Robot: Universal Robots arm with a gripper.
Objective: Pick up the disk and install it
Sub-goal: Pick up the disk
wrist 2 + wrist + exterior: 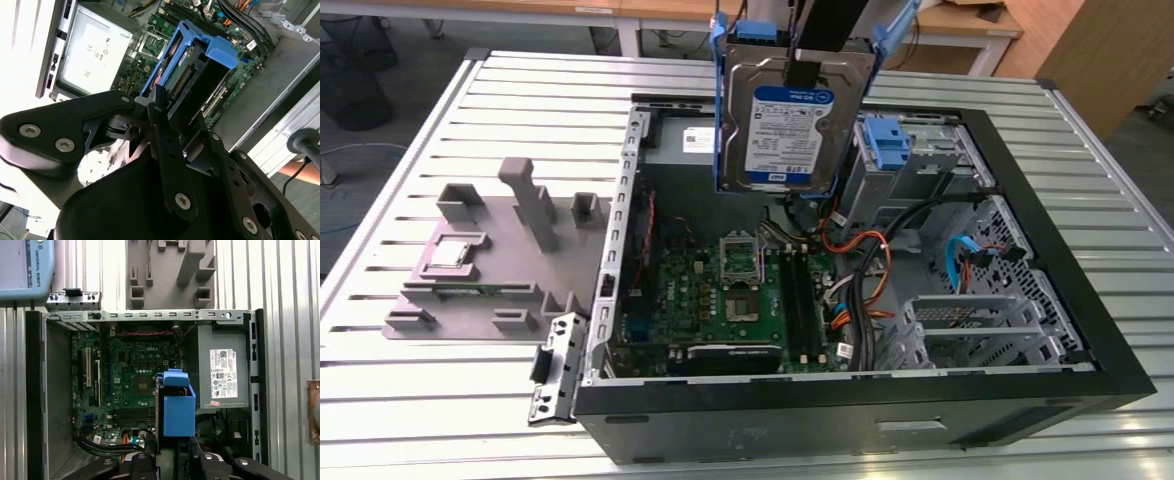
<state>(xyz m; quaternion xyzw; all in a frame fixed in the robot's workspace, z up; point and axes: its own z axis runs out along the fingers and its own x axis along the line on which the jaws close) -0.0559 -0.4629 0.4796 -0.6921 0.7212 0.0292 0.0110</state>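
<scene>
- Here, the black two-fingered gripper (803,62) grasps the silver rectangular disk in its blue plastic carrier (790,125) by the upper end, with its fingers pressed against both of the disk's faces.
- The disk hangs upright over the far part of the open black computer case (1067,300), and its white-and-blue label faces the exterior camera.
- In both wrist views the disk (178,410) is seen end-on from above, over the green motherboard (125,385) and just beside the silver power-supply box (225,372).
- The second wrist view shows the gripper (180,125) closed on the carrier, whose blue tab (220,52) is at its upper end.
- Just beside the disk, on the exterior view's right, stands a shorter, low blue plastic latch (887,145).
- Orange and black cables (867,250) and a light-blue cable (947,265) loop across the case floor below the disk, to its right in the exterior view.
- A perforated grey metal drive cage (974,320) fills the near right corner of the case.
- Outside the case, on the exterior view's left, a grey moulded fixture (494,250) lies on the slatted metal table (454,400) and carries a small square silver chip (450,252).
</scene>
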